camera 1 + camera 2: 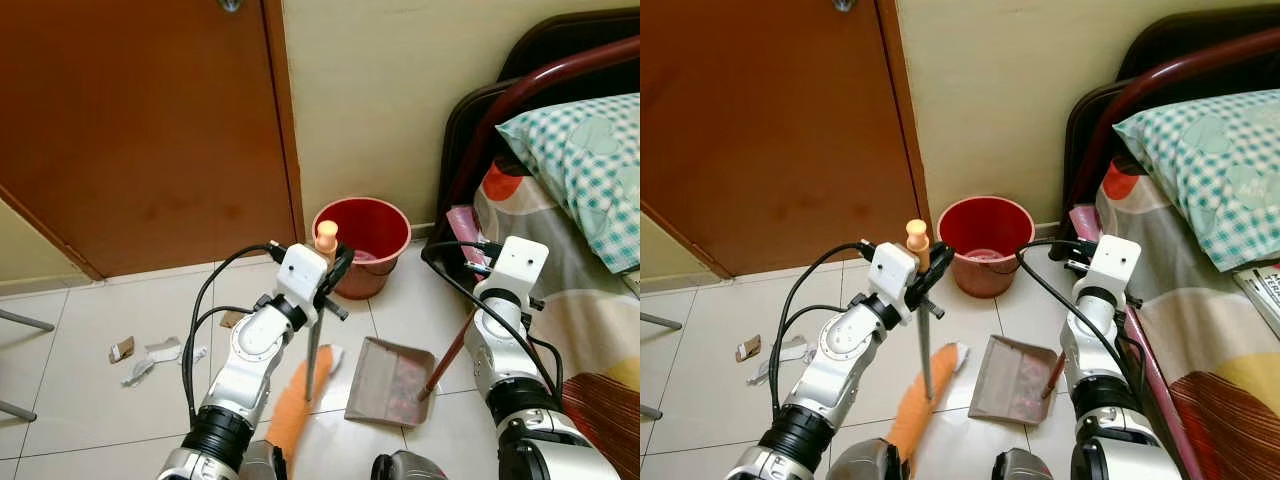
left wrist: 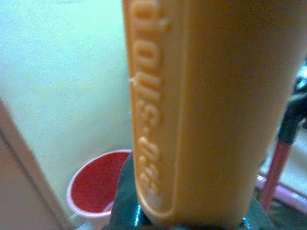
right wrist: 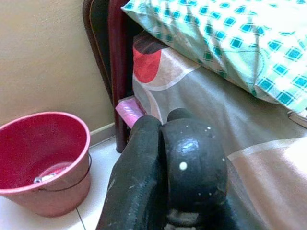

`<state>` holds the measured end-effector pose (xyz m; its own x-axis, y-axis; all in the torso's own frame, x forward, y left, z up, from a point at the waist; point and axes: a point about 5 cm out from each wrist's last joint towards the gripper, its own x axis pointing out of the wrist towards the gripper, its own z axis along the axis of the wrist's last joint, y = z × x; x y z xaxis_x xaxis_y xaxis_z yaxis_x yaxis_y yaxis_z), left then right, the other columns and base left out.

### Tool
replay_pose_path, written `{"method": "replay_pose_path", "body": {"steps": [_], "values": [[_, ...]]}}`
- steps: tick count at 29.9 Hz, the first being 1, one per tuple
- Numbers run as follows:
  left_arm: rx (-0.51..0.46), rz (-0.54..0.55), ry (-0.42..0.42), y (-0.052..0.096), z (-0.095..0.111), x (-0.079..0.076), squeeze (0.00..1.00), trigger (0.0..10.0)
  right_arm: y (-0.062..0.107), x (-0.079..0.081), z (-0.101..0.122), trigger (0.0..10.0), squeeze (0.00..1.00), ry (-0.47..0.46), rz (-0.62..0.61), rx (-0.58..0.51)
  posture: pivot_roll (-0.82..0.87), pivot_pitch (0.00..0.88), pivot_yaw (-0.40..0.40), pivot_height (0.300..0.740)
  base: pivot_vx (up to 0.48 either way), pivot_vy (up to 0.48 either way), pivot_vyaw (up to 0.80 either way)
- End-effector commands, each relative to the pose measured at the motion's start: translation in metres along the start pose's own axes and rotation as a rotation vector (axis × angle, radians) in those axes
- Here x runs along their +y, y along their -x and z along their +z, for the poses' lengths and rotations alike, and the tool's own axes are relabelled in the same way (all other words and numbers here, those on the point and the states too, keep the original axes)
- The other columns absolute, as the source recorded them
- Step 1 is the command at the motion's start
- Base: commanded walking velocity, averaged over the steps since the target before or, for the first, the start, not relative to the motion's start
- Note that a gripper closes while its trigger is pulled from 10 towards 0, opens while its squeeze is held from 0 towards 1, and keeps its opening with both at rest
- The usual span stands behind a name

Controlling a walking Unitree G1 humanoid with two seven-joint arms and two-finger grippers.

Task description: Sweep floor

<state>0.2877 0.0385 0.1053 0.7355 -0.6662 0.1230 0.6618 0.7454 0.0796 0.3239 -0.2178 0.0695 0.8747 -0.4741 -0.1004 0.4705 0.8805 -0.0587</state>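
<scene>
Left gripper [image 1: 328, 262] is clamped on the broom [image 1: 312, 340] near its orange top; the pole drops straight below it to the orange bristles on the tiled floor [image 1: 90, 400]. Right gripper [image 1: 478, 262] grips the dustpan handle [image 1: 452, 350], and the dustpan [image 1: 388, 382] lies below, between the two arms. Paper scraps [image 1: 155, 355] lie left of the left gripper, a red bucket [image 1: 362, 245] just beyond it.

Up close from the left wrist, the broom's orange grip [image 2: 206, 110] stands before the bucket [image 2: 98, 184].

From the right wrist, black fingers [image 3: 139, 177] close around the handle's black end [image 3: 194, 165], with the bed [image 3: 230, 120] behind.
</scene>
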Motion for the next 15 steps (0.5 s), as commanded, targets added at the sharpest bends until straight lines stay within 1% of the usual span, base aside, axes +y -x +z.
{"method": "replay_pose_path", "body": {"steps": [1,3,5,7,8,9,10,11,12,14,15], "values": [[-0.076,-0.042,0.106,-0.009,0.014,-0.017,0.00,10.0,-0.001,0.005,0.002,10.0,0.00,0.015,0.014,-0.006,0.03,0.197,0.032,0.740,0.000,0.000,0.00],[-0.111,-0.050,0.133,-0.014,0.023,-0.022,0.00,10.0,-0.001,0.007,0.003,10.0,0.00,0.015,0.022,-0.004,0.03,0.194,0.029,0.740,0.000,0.000,0.00],[-0.160,-0.045,0.176,-0.021,0.038,-0.025,0.00,10.0,-0.001,0.009,0.003,10.0,0.00,0.012,0.031,-0.002,0.03,0.188,0.026,0.740,0.000,0.000,0.00],[-0.196,-0.026,0.237,-0.026,0.049,-0.025,0.00,10.0,-0.002,0.012,0.004,10.0,0.00,0.010,0.040,0.000,0.03,0.179,0.023,0.740,0.000,0.000,0.00],[-0.212,-0.009,0.256,-0.027,0.054,-0.022,0.00,10.0,-0.002,0.014,0.005,10.0,0.00,0.008,0.046,0.000,0.03,0.172,0.021,0.740,0.000,0.000,0.00],[-0.212,-0.009,0.256,-0.027,0.054,-0.022,0.00,10.0,-0.002,0.014,0.005,10.0,0.00,0.008,0.046,0.000,0.03,0.172,0.021,0.740,0.000,0.000,0.00],[-0.231,0.028,0.279,-0.026,0.060,-0.014,0.00,10.0,-0.003,0.017,0.006,10.0,0.00,0.002,0.058,0.001,0.03,0.162,0.019,0.740,0.000,0.000,0.00],[-0.240,0.067,0.267,-0.023,0.062,-0.005,0.00,10.0,-0.003,0.019,0.008,10.0,0.00,-0.002,0.068,0.000,0.03,0.153,0.016,0.740,0.000,0.000,0.00],[-0.240,0.067,0.267,-0.023,0.062,-0.005,0.00,10.0,-0.003,0.019,0.008,10.0,0.00,-0.002,0.068,0.000,0.03,0.153,0.016,0.740,0.000,0.000,0.00],[-0.241,0.123,0.241,-0.015,0.063,0.013,0.00,10.0,-0.004,0.023,0.010,10.0,0.00,-0.010,0.082,0.000,0.04,0.140,0.012,0.740,0.000,0.000,0.00],[-0.241,0.123,0.241,-0.015,0.063,0.013,0.00,10.0,-0.004,0.023,0.010,10.0,0.00,-0.010,0.082,0.000,0.04,0.140,0.012,0.740,0.000,0.000,0.00]]}}
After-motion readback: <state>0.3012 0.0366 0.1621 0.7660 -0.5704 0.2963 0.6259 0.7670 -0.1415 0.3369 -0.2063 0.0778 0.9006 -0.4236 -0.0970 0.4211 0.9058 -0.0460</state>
